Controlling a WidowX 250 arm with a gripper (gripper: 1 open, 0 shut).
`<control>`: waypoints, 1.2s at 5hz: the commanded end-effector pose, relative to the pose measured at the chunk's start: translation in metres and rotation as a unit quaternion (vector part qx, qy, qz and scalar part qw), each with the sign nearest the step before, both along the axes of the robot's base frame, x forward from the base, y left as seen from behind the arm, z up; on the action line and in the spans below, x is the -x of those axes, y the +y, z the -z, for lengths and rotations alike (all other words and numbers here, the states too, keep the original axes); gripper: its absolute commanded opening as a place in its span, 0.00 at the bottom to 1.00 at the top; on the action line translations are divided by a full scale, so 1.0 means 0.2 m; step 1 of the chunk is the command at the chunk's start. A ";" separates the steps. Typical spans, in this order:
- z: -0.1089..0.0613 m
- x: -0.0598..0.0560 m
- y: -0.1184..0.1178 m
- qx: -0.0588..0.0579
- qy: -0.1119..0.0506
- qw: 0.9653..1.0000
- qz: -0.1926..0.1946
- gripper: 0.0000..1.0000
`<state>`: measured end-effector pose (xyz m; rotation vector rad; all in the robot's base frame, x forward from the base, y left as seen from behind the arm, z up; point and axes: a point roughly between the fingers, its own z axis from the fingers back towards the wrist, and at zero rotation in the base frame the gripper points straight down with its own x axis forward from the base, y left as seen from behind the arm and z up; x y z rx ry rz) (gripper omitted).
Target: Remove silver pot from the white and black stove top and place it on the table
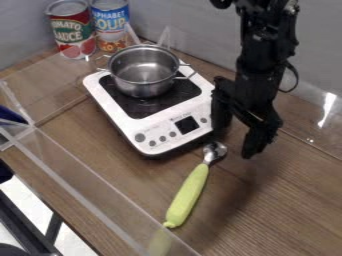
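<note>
The silver pot point(144, 72) stands upright on the black square of the white stove top point(151, 103), toward its back left. My black gripper point(237, 128) hangs to the right of the stove's front corner, just above the brown wood-grain table point(287, 190). Its jaws stand open and hold nothing. The gripper is well clear of the pot, to its right and nearer the camera.
A metal scoop with a yellow-green handle point(191, 190) lies on the table in front of the stove. Two labelled tin cans point(88, 27) stand behind the stove at the back left. A clear plastic rail point(80, 190) runs along the near edge.
</note>
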<state>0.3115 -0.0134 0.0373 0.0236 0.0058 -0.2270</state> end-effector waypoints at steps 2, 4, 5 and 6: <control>-0.06 -0.07 0.06 -0.006 -0.030 1.000 0.008 1.00; -0.28 -0.10 0.24 -0.029 -0.040 0.998 -0.037 1.00; -0.46 -0.08 0.34 -0.042 -0.050 0.995 -0.070 1.00; -0.57 -0.01 0.42 -0.043 -0.057 0.993 -0.093 1.00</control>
